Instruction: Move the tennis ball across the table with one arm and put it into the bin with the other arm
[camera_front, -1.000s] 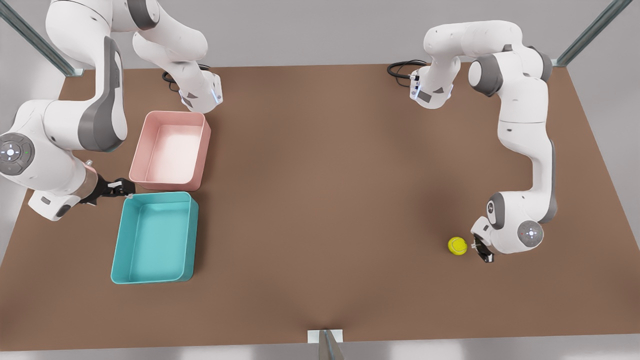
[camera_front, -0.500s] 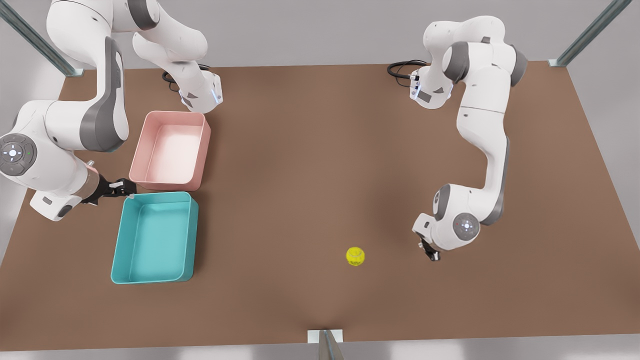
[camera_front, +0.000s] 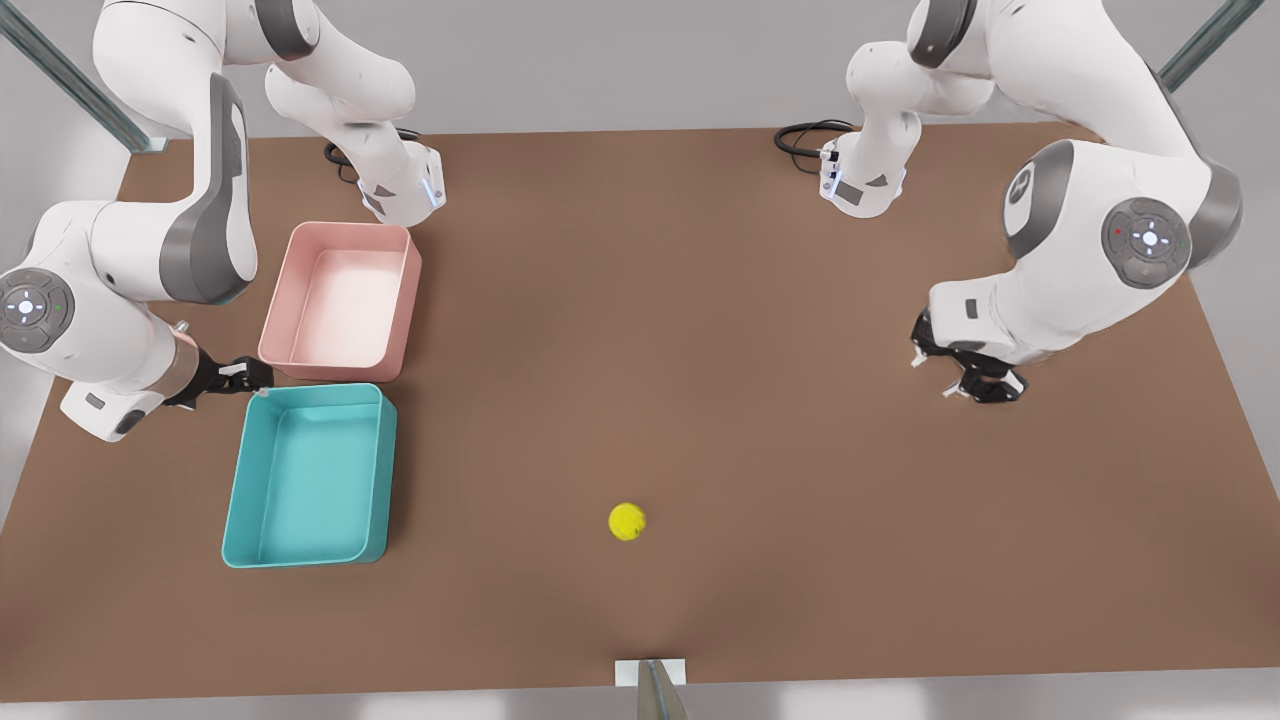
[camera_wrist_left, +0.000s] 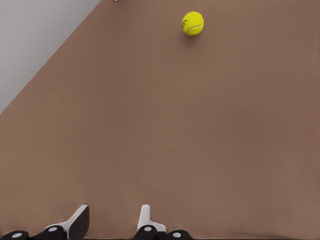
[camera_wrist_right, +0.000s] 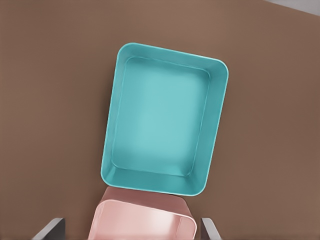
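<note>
Brown tabletop, the table, spreads wide and mostly bare under a grey backdrop, with an arm mounted at each far corner.

Starting at the front view's left, the right gripper hangs at about nine o'clock from the table's centre, just off the far corner of the bin and beside the near wall of the pink tray. Its wrist camera looks down on the bin, which is empty, with the pink tray touching or nearly touching it. Two finger edges at that view's corners stand wide apart, so this gripper reads as spread and holding nothing; this arm waits.

Moving rightward, the tennis ball lies alone on the table at about six o'clock from the centre, well apart from the bin, at about three o'clock from it.

Farther right, the left gripper hovers at about three o'clock from the centre, fingers parted and empty. In its wrist view the ball sits far ahead of the fingertips.

From the right gripper the ball lies toward four o'clock; from the left gripper, toward eight. In the front view the two gaps look about alike, neither gripper plainly nearer. A ball has no long axis, so grasp angle matters little.
</note>
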